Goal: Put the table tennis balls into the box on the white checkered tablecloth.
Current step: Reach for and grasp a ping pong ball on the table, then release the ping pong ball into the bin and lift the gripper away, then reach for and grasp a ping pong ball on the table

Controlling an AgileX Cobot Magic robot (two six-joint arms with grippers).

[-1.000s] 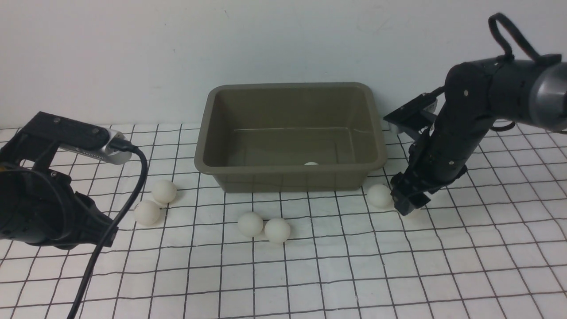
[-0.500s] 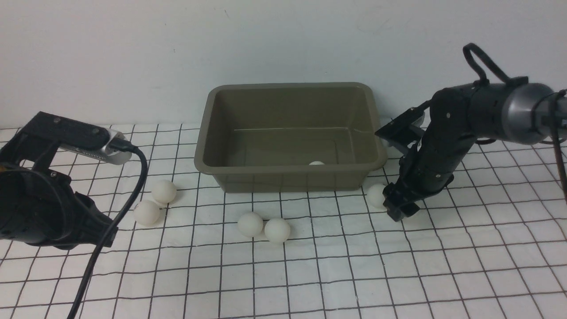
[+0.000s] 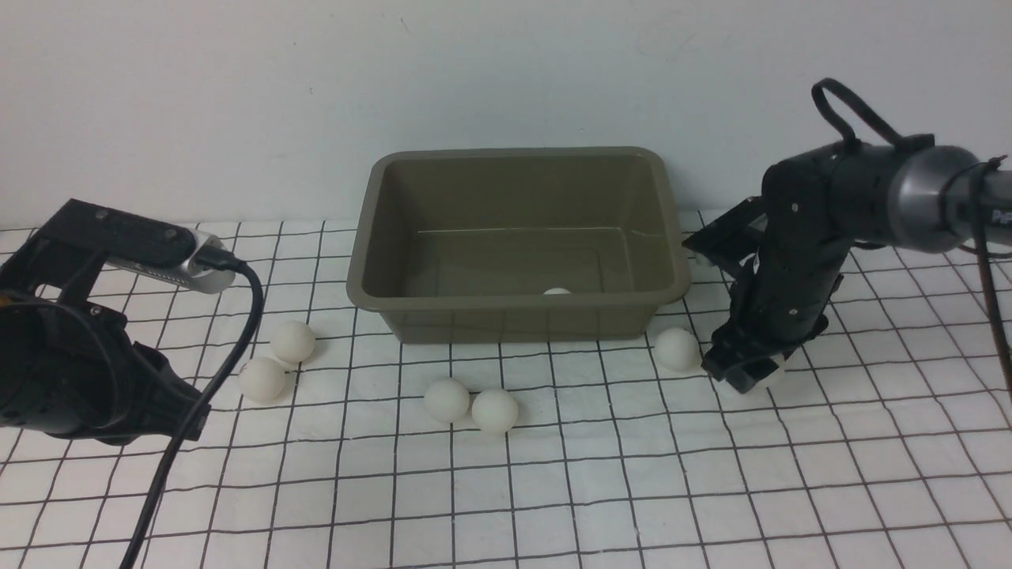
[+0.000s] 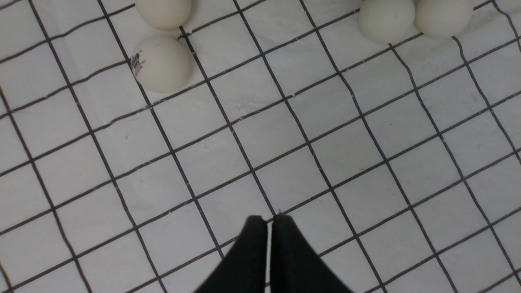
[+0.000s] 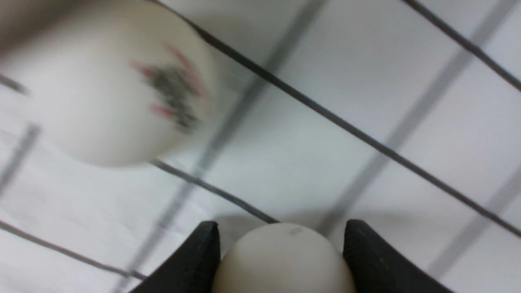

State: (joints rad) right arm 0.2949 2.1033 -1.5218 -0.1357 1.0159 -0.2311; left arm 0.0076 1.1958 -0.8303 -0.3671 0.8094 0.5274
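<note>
Table tennis balls (image 3: pixel 447 399): loose five, box (image 3: pixel 360 273) one, right tool (image 3: pixel 749 376) one.

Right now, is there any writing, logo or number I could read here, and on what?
Red-and-dark print on a table tennis ball, left wrist view: too small to read.
Similar print on a loose ball, right wrist view: blurred.
Grey mark on the held ball in the right gripper: illegible.
White lettering on the right arm: cut off.

Plain off-white wall (image 3: pixel 198 95) across the back, faint marks, soft even lighting
</note>
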